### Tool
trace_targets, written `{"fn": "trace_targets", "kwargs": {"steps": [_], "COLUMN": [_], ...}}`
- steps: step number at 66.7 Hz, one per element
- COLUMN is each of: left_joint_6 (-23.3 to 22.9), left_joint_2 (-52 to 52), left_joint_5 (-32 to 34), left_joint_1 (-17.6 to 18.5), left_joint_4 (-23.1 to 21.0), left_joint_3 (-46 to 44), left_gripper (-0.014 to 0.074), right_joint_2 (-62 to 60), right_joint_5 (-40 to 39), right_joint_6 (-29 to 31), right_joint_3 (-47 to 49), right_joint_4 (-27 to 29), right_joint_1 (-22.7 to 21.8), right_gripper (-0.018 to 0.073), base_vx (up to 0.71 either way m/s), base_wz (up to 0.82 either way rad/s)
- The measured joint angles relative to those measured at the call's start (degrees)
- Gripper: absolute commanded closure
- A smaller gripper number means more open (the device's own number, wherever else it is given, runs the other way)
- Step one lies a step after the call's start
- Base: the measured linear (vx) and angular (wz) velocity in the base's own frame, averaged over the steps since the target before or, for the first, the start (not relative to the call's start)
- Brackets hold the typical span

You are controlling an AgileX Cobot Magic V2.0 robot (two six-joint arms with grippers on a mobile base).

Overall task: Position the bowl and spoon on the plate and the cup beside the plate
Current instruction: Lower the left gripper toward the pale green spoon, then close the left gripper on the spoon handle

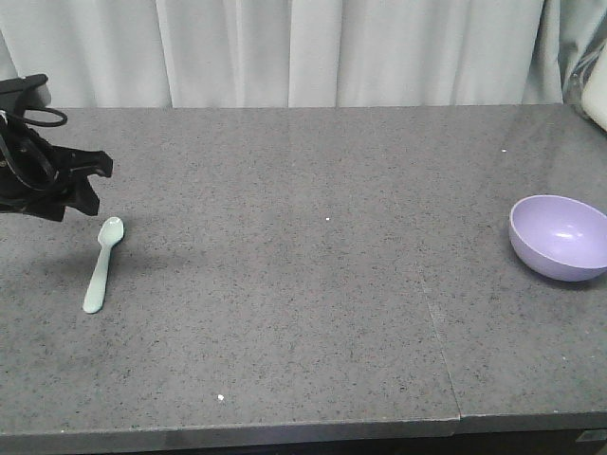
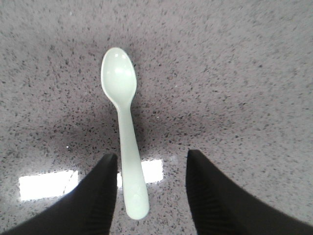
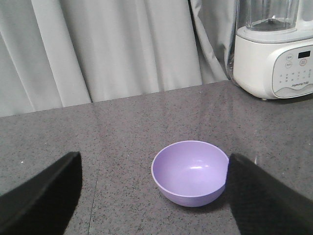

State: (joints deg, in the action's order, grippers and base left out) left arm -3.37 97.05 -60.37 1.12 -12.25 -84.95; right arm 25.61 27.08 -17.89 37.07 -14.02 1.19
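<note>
1. Left gripper (image 2: 151, 161): jaws apart, empty, well above the handle of the spoon (image 2: 124, 132), at 9 o'clock on the table (image 1: 313, 284). The handle lies off-centre, so closing may skid it.
2. Right gripper (image 3: 155, 159): jaws wide, empty, facing the bowl (image 3: 190, 174) at 3 o'clock. Its smooth wall may slip.
3. Unseen: plate, cup.

Black left arm (image 1: 45, 180), looped black cable (image 1: 43, 117); matte black, finely ribbed gripper fingers (image 2: 93, 200)
</note>
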Motion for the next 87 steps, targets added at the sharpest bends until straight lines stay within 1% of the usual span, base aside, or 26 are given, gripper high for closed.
{"fn": "trace_targets", "kwargs": {"steps": [24,46,87], "left_joint_6": [0.05,0.05,0.17], "left_joint_2": [7.4,9.91,14.56], "left_joint_5": [-0.33,0.27,0.37], "left_joint_1": [0.0,0.0,0.0], "left_joint_4": [0.0,0.88,1.01], "left_joint_3": [0.0,-0.02,-1.08], "left_gripper": [0.0267,0.0267,0.0267], "right_joint_2": [0.0,0.0,0.0], "right_joint_5": [0.0,0.0,0.0], "right_joint_6": [0.0,0.0,0.0], "right_joint_3": [0.0,0.0,0.0], "right_joint_4": [0.0,0.0,0.0], "right_joint_1": [0.0,0.0,0.0], "right_gripper": [-0.0029,-0.0029,-0.0029], "base_vx": [0.0,0.0,0.0], "base_wz": [0.0,0.0,0.0]}}
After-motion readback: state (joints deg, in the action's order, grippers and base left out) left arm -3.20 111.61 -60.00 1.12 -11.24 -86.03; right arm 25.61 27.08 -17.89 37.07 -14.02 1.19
